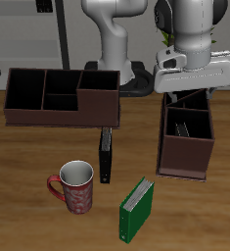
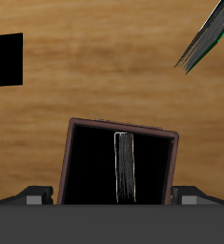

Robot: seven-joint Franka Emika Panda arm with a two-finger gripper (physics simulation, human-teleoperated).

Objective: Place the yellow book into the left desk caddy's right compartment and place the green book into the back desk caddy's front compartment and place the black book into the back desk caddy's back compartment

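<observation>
Green book (image 1: 136, 209) stood upright near front edge; judged it stiff, slick-covered, heaviest — I'd pinch across cover faces. Black book (image 1: 106, 155) farther back, slim, light. Yellow book (image 2: 124, 167) sat in left caddy (image 1: 185, 137). Gripper (image 1: 189, 93) hovered above; couldn't tell finger spread. Wood table (image 1: 28, 211), grey backdrop.

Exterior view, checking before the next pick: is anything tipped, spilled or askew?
Nothing stands out. The mug is upright, the green book stands on edge, and the black book lies before the back desk caddy.
</observation>
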